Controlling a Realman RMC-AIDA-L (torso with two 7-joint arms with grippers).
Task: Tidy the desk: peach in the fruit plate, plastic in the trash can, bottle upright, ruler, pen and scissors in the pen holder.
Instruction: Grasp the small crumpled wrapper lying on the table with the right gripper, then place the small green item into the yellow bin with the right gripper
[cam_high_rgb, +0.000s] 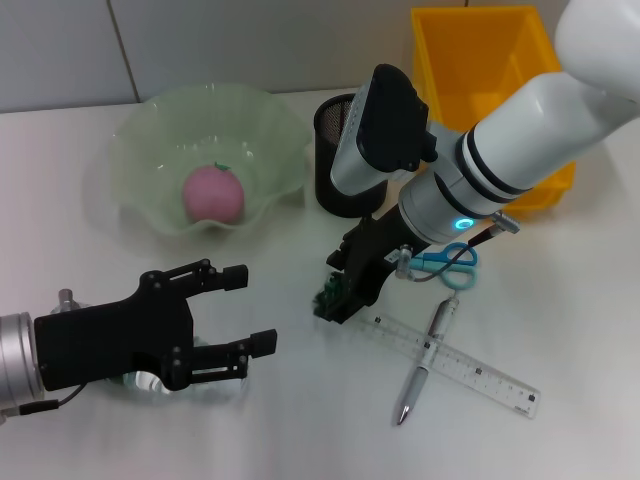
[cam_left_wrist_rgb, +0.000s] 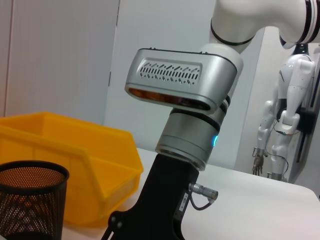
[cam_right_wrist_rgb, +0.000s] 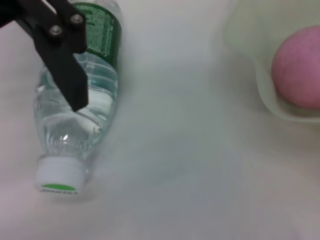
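Water bottle (cam_right_wrist_rgb: 80, 100) lies sideways lower left, left hand (cam_high_rgb: 225, 315) spread wide over it, ready to right it; right hand's (cam_high_rgb: 345, 290) grip unclear.

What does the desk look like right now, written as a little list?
peach: in the green plate
bottle: lying on its side under the left end effector, which is open
pen holder: empty-looking, beside the yellow bin
pen: lying across the ruler
scissors: on the desk by the right end effector
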